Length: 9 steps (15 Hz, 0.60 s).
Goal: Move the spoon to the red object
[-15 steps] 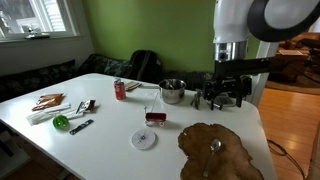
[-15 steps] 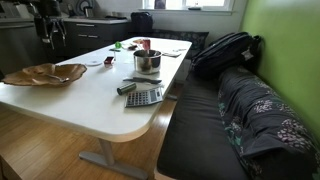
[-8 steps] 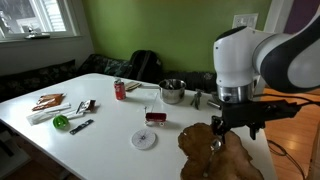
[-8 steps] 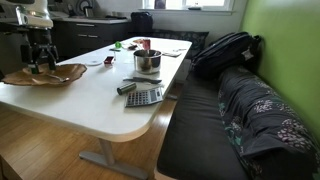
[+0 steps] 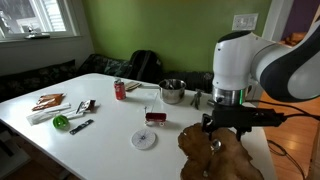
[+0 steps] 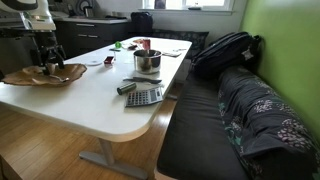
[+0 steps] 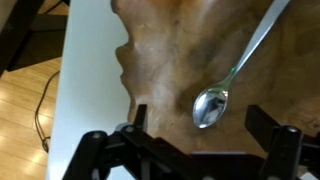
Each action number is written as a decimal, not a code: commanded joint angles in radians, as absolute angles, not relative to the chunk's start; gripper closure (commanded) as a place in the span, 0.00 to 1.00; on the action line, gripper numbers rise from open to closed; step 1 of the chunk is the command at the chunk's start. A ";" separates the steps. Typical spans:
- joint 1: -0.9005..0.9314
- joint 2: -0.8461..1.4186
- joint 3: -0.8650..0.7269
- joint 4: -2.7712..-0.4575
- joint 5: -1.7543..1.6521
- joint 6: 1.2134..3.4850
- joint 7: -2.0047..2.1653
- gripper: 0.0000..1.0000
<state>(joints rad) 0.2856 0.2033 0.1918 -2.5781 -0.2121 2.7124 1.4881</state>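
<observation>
so the white arm is hunched over in an exterior view, elbow up high and wrist pointing straight down, with the claw hanging low at the end of it. from the wrist cam the claw's dark fingers are spread wide apart, one on each side of the frame, jaws gaping open

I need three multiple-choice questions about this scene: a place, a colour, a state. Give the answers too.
1. The spoon lies: A on a chair; B on the wooden slab; C on the floor.
2. The can is: A blue; B yellow; C red.
3. The gripper is: A open over the spoon; B shut on the spoon; C shut on the can.
Answers: 1B, wood lies under it; 2C, plainly red; 3A, its jaws stand wide apart.
</observation>
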 commanded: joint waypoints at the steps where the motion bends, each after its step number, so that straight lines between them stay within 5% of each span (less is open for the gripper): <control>1: 0.356 0.276 0.105 -2.584 -0.361 2.898 1.671 0.00; 7: 0.483 0.349 0.014 -2.577 -0.444 3.069 1.825 0.00; 8: 0.495 0.359 0.010 -2.577 -0.435 3.083 1.832 0.05; 9: 0.496 0.369 0.020 -2.579 -0.418 3.091 1.832 0.24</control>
